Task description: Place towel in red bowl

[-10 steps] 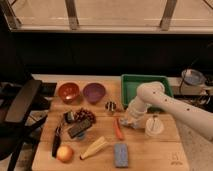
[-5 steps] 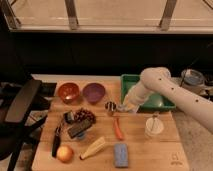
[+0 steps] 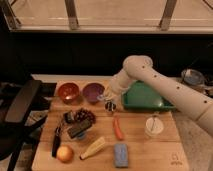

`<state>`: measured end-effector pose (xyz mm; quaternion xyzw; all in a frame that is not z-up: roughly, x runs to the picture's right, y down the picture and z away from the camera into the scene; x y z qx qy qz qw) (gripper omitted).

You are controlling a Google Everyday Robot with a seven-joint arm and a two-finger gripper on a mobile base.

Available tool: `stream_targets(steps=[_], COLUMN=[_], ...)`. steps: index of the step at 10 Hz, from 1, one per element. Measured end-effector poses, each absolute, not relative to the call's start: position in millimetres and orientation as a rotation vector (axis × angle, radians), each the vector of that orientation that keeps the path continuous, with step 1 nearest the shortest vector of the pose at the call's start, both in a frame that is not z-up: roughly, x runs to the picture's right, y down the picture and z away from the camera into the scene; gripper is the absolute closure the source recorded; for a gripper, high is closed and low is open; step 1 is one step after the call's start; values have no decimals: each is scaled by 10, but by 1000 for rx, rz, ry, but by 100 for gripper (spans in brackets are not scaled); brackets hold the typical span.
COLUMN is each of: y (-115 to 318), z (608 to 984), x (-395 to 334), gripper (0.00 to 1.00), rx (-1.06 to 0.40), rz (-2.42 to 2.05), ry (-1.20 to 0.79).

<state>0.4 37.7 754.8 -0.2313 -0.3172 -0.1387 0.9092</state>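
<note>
The red bowl [image 3: 68, 92] sits at the back left of the wooden board [image 3: 175, 157], with nothing visible in it. A blue-grey folded cloth [image 3: 120, 154], which looks like the towel, lies flat at the board's front middle. My gripper [image 3: 107, 98] hangs at the end of the white arm [image 3: 150, 75], just right of the purple bowl [image 3: 93, 92] and over a small dark and white object [image 3: 110, 106]. It is far from the cloth and about two bowl widths right of the red bowl. I see nothing in it.
A green tray [image 3: 142, 98] stands behind the arm at the back right. A carrot [image 3: 118, 128], a white cup [image 3: 154, 126], grapes [image 3: 85, 115], a dark block [image 3: 79, 129], a knife [image 3: 56, 141], a banana and an onion [image 3: 65, 153] lie on the board. A black chair [image 3: 22, 102] is at the left.
The arm has swung from the front right by the white cup back and to the left, ending near the purple bowl. The cloth has not moved.
</note>
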Motion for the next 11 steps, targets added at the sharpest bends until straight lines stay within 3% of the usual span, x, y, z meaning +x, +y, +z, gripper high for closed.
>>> stream_targets(steps=[7, 11], y=[383, 55], z=[7559, 7756], x=[10, -478], gripper=[100, 100], rx=[-478, -431], rz=[-292, -386], ry=[-651, -668])
